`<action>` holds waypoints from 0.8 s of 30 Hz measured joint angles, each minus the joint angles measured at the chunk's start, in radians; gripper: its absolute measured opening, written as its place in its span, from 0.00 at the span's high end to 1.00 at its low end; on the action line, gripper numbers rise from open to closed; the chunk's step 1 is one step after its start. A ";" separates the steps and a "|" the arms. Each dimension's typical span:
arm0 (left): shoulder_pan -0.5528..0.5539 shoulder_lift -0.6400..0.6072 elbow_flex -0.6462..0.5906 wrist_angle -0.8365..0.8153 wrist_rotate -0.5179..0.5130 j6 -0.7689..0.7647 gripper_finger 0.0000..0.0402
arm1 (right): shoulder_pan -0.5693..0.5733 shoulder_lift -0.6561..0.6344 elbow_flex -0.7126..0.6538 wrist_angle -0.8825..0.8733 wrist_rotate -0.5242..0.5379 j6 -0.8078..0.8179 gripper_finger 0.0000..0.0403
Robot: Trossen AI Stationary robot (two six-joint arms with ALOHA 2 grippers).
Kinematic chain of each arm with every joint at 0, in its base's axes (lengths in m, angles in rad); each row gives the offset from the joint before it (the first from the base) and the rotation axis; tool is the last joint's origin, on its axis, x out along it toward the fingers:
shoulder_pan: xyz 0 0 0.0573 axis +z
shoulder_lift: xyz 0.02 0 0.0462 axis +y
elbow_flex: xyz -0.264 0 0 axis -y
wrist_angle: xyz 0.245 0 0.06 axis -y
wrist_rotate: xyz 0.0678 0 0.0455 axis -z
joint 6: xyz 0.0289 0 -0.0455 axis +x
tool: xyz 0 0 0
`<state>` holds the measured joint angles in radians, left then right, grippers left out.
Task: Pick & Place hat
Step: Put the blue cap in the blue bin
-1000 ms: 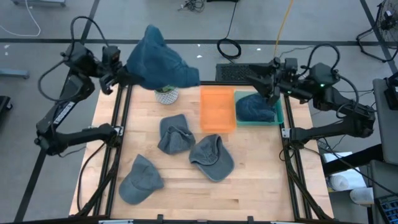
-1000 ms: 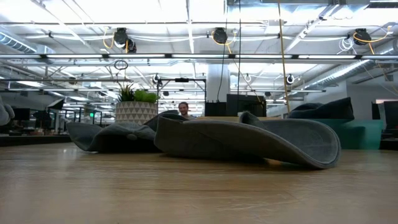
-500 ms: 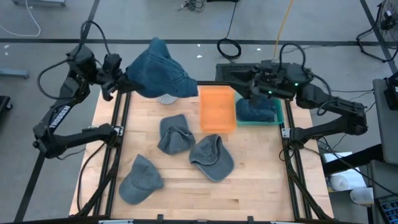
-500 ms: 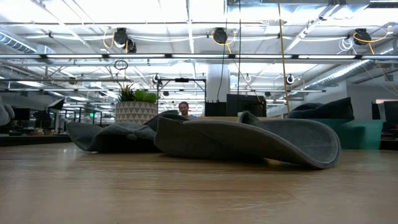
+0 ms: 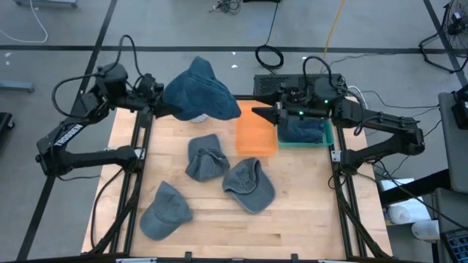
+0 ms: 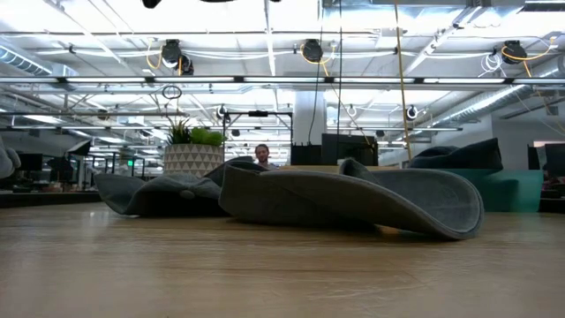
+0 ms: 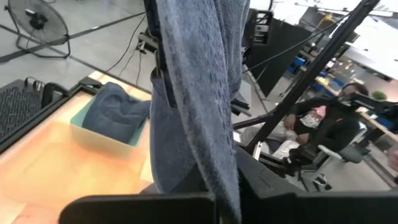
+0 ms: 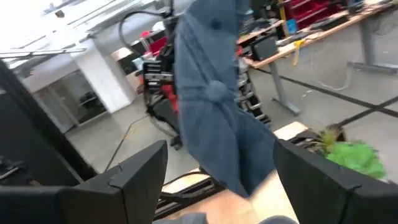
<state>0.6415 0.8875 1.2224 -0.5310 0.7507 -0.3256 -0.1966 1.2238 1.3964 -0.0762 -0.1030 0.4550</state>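
- Wood counter [image 5: 292, 219], black frame rails along both sides.
- Left gripper [image 5: 159, 108] pinching a blue hat [image 5: 199, 91], held up over the counter's far edge.
- Right gripper [image 5: 265, 115] spread, empty, above the orange bin [image 5: 254, 131].
- Teal bin [image 5: 327, 135] beside it holds one hat.
- Three more hats [image 5: 207, 157] lie loose mid-counter.
- Low view: potted plant [image 6: 192, 148] behind the hats, a person [image 6: 261, 156] seated far back, open office with ceiling pipes.

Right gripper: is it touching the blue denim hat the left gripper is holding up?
Apart. The right wrist view shows the blue denim hat hanging beyond the open right gripper, with clear space between them.
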 joint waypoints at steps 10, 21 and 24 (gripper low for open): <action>-0.201 0.095 0.000 0.019 -0.196 0.003 0.98 | 0.016 0.061 0.000 0.060 -0.012 -0.073 0.31; -0.306 0.188 0.000 0.183 -0.228 -0.018 0.98 | 0.037 0.079 0.000 0.033 -0.209 -0.053 0.31; -0.316 0.185 0.000 0.189 -0.228 -0.023 0.98 | 0.035 0.065 0.000 -0.008 -0.214 -0.054 0.31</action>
<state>0.3257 1.0722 1.2221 -0.3420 0.5232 -0.3488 -0.1616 1.2888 1.3964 -0.0839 -0.3168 0.4007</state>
